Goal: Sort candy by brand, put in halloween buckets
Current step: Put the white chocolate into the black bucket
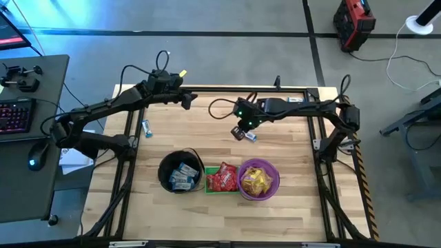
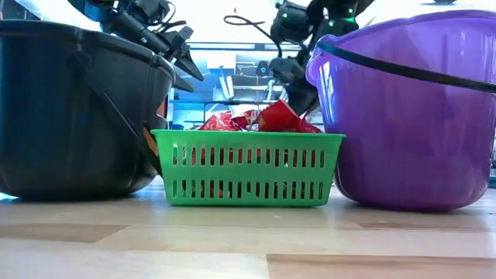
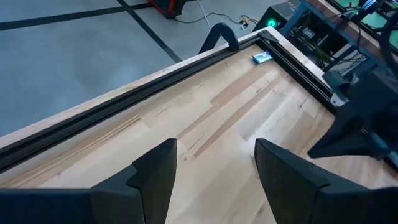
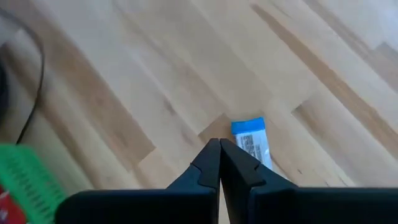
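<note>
My right gripper [image 1: 240, 132] hangs over the table's middle, behind the buckets, shut and empty above a blue-and-white candy [image 4: 250, 139]. The same candy [image 1: 250, 136] shows beside the fingers in the high view. My left gripper [image 1: 187, 100] waits open above the far left of the table, with nothing between its fingers [image 3: 155, 174]. Along the near edge stand the black pail [image 1: 180, 172] with blue-and-white candies, the green basket [image 1: 220, 178] with red ones, and the purple bucket [image 1: 259, 178] with yellow ones. Two more blue-and-white candies lie flat on the wood, one at the left [image 1: 147, 128] and one at the far right [image 3: 261, 58]. My right gripper holds nothing between its two shut fingers. The fingers slant steeply down from above. The candy lies beyond the tips, flat on the table; one finger hides its lower end.
A black metal frame [image 1: 227, 89] runs around the table's edges. Cables [image 1: 219, 103] loop over the far side of the table, near both wrists. Bare wood lies between the buckets and the far edge. A desk with a keyboard [image 1: 17, 114] stands left of the table.
</note>
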Action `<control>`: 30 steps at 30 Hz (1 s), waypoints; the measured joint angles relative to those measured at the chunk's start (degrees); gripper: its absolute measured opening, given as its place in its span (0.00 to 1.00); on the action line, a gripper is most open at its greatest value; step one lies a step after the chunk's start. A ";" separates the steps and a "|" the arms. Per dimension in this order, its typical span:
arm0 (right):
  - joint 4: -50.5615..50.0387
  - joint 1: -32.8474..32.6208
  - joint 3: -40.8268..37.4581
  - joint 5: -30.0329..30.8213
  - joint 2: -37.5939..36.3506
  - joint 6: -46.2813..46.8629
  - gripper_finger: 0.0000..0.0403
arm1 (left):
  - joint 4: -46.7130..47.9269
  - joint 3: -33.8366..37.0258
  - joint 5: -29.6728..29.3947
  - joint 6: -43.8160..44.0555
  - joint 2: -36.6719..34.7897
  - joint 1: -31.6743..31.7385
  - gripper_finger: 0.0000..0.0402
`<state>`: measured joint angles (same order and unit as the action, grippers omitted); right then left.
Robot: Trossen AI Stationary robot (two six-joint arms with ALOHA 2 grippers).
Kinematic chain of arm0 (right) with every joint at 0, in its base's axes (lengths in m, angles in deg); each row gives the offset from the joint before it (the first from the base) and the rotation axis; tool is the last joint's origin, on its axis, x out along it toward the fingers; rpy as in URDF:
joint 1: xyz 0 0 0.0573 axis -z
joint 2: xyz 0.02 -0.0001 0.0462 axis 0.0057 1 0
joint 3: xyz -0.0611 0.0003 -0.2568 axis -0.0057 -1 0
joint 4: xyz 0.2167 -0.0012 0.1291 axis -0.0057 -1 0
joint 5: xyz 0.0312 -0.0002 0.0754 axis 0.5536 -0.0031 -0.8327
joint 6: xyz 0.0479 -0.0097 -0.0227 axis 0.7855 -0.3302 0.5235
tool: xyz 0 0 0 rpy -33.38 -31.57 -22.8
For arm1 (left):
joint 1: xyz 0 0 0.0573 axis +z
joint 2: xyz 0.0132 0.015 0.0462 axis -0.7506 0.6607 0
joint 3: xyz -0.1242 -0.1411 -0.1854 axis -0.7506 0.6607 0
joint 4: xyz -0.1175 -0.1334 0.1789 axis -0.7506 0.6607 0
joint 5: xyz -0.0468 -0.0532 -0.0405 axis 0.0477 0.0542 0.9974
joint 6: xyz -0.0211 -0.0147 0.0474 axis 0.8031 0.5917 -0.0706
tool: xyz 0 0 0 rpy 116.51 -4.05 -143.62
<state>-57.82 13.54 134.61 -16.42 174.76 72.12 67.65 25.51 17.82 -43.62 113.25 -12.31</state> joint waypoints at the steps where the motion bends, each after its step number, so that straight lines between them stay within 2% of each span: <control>1: -0.54 0.10 0.43 -0.89 0.02 -0.97 0.02 | 0.08 0.00 0.02 0.02 0.00 0.02 0.51; 4: -2.70 1.31 0.65 -5.40 0.12 -2.99 0.08 | 1.00 0.00 0.48 0.14 0.00 0.00 0.51; 6: -2.96 1.99 -0.21 -7.42 0.36 -3.90 0.17 | 1.76 0.00 2.11 0.20 0.00 0.02 0.51; 13: -2.79 2.98 -3.83 -7.63 3.03 -6.02 0.54 | 2.77 0.00 2.91 0.17 0.04 -0.02 0.51; 17: -1.53 3.07 -3.85 -7.06 7.29 -9.12 0.68 | 2.77 0.00 2.88 0.20 0.04 -0.02 0.51; 21: -0.79 3.18 -3.90 -2.38 11.02 -9.65 0.71 | 2.57 0.00 2.86 0.22 0.07 -0.02 0.51; 25: -0.69 3.85 -3.77 -2.21 13.32 -7.68 0.69 | 2.38 0.00 2.81 0.51 0.07 0.00 0.51; 28: -1.32 3.75 -3.55 -1.66 14.26 -7.08 0.63 | 2.38 0.00 2.64 2.14 0.07 0.00 0.51; 30: -1.83 3.56 -3.52 -1.38 14.63 -7.08 0.55 | 2.38 0.00 2.62 2.77 0.07 0.01 0.51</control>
<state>-59.64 17.11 131.08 -17.80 189.39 65.04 70.03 25.51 20.44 -40.84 113.31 -12.30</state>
